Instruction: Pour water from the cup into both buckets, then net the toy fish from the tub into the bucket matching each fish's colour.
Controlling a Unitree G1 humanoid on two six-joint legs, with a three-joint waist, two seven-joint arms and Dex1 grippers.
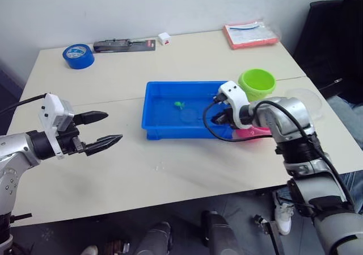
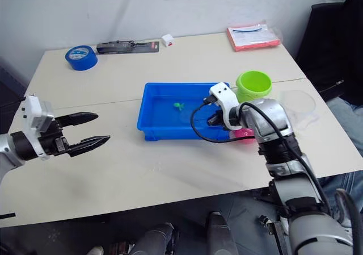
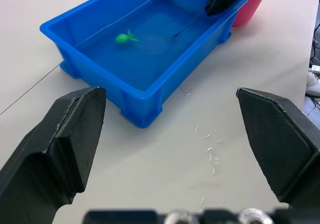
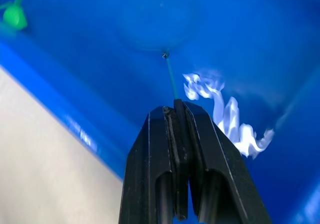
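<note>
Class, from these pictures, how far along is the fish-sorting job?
Looks done: the clear cup stands beside the buckets. In hand: the right gripper is shut on the net handle, its hoop in the blue tub. Left: a green fish floats there, bound for the green bucket. The left gripper hangs open.

We see the tub (image 1: 164, 90) of glossy smooth blue plastic, the green bucket (image 1: 257, 83) of shiny plastic, and the table (image 1: 170, 170) smooth and matt.
</note>
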